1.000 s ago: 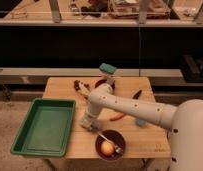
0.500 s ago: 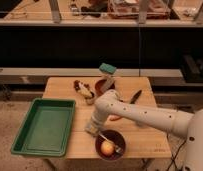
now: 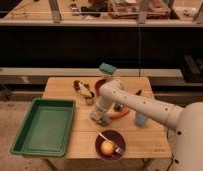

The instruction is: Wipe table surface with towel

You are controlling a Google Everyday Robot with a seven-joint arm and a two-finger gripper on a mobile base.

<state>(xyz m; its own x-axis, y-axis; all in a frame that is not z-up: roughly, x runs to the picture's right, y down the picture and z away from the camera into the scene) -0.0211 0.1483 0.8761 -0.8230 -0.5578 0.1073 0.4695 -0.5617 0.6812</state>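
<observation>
The table surface (image 3: 65,87) is a light tan wooden top in the middle of the camera view. My arm reaches in from the lower right, bends above the table's middle and points down. The gripper (image 3: 97,118) is shut, its tip at or just above the wood left of centre, with what looks like the grey-blue towel between the fingers. A small grey-blue piece lies on the table right of the gripper, partly hidden behind the forearm and apart from the gripper.
A green tray (image 3: 42,125) overlaps the table's left edge. At the front stands a dark red bowl (image 3: 111,145) holding a pale round thing. A teal sponge block (image 3: 107,69), a dark-and-white packet (image 3: 84,90) and red items (image 3: 121,113) crowd the back and middle.
The arm has swung, and the gripper has shifted slightly right and toward the table's middle. It stayed shut. The things on the table have not moved.
</observation>
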